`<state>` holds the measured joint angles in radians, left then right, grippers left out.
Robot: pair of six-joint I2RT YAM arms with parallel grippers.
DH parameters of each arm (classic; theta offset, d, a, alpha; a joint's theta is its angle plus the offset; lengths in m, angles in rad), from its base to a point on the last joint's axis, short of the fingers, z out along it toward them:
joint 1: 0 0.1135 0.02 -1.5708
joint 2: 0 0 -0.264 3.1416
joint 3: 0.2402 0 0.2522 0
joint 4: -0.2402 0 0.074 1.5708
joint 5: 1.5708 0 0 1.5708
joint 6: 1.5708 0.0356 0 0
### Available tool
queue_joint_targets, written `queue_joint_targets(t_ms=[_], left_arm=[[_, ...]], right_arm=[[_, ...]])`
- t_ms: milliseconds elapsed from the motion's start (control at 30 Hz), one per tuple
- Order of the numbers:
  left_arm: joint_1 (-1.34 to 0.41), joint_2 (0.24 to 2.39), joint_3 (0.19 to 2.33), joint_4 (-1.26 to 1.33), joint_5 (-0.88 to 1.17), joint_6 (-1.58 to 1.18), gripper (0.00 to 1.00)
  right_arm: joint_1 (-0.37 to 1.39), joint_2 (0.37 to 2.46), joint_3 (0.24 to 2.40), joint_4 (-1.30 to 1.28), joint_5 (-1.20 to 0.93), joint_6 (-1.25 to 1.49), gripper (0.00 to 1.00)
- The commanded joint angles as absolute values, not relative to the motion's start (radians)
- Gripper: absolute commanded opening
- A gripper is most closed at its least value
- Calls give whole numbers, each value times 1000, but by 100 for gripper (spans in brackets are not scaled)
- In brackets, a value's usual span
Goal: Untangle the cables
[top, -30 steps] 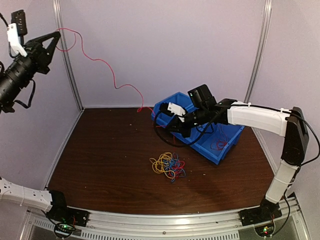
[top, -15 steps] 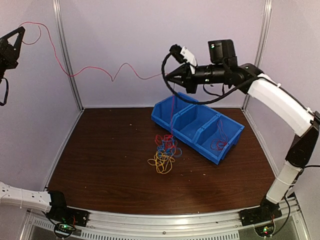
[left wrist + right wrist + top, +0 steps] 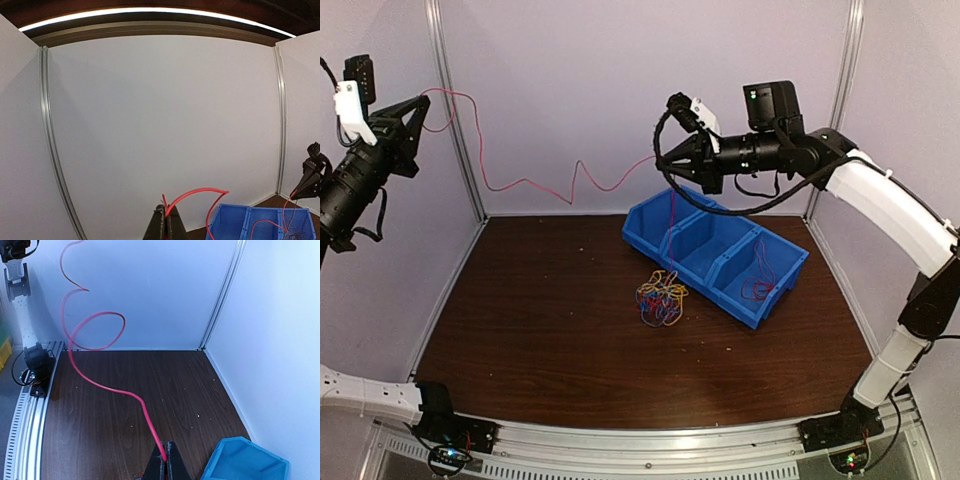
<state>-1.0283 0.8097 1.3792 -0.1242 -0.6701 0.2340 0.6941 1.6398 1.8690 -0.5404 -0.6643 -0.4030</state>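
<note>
Blue bin [image 3: 720,292] sits just beside tangled cables [image 3: 661,297].

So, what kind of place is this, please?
Most likely a robot test cell in a lab: plain pale panel walls with metal posts, a dark wooden table, and two robot arms bolted to a rail at its near edge.
</note>
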Motion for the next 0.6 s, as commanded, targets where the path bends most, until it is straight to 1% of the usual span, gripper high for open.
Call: queue_joint_targets(t_ms=[0,67,167,233,400,567], left_arm=[[-1027,810,1331,-50,-700,227,0],[-1028,819,1314,-29,-707,237,0],[-1027,841,1290,-8,-715,238,0],[-1028,853,1258,-7,-710,222,0],[-1027,851,1122,79,-694,164,0],[-1028,864,1000,113,-654,88,0]], right_arm=[[696,1565,2069,-545,-773,-357,0],[696,1577,2185,-569,-826,-346,0],[695,1585,2246,-581,-852,-341,0],[694,1590,2214,-582,-826,-351,0],[692,1578,2045,-559,-749,-385,0],[692,1536,1955,-532,-651,-406,0]])
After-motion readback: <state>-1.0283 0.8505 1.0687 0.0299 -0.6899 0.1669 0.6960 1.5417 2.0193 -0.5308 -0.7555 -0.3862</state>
